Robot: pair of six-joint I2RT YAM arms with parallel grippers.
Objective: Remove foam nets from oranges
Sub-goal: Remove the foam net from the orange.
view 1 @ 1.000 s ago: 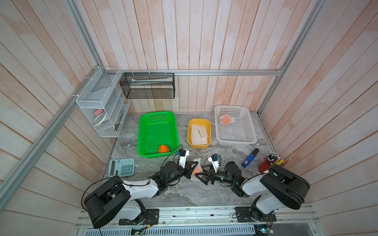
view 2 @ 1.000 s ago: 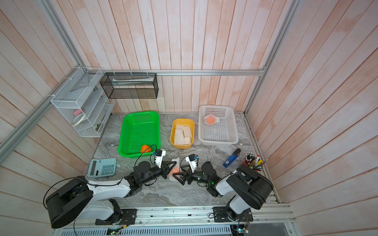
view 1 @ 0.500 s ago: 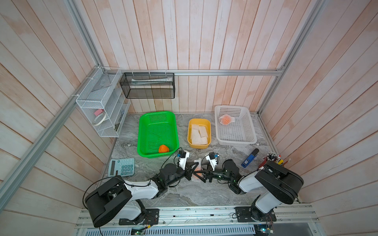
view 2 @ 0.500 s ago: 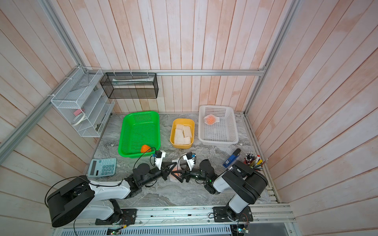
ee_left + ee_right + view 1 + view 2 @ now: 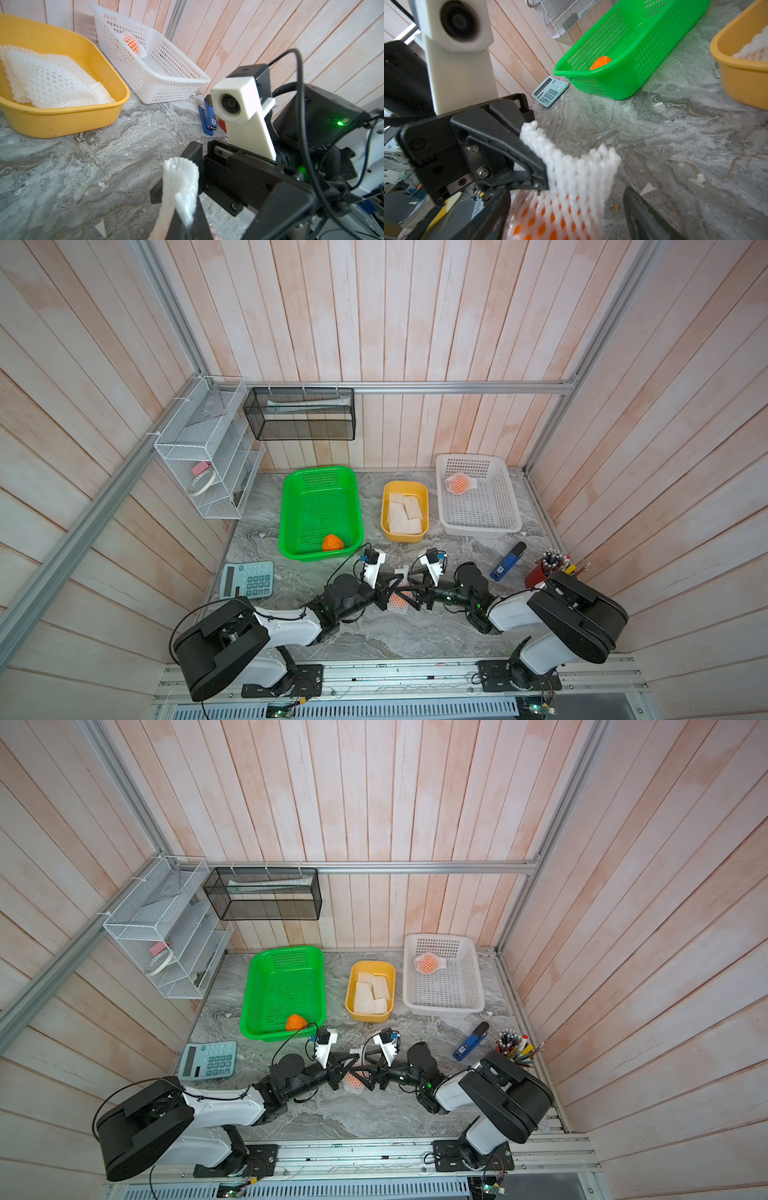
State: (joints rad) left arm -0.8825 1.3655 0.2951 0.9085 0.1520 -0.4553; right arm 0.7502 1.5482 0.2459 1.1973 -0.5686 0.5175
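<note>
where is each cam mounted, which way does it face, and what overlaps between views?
Top views: overhead stereo pair looking down at the tabletop; both arms show, left gripper and right gripper meeting at the netted orange.
Left wrist: on the left arm, facing the yellow tub, white basket and the right arm's camera; own jaws pinch the foam net.
Right wrist: on the right arm, facing the green basket and calculator; own fingers straddle the netted orange.
Shared: net, tub.
</note>
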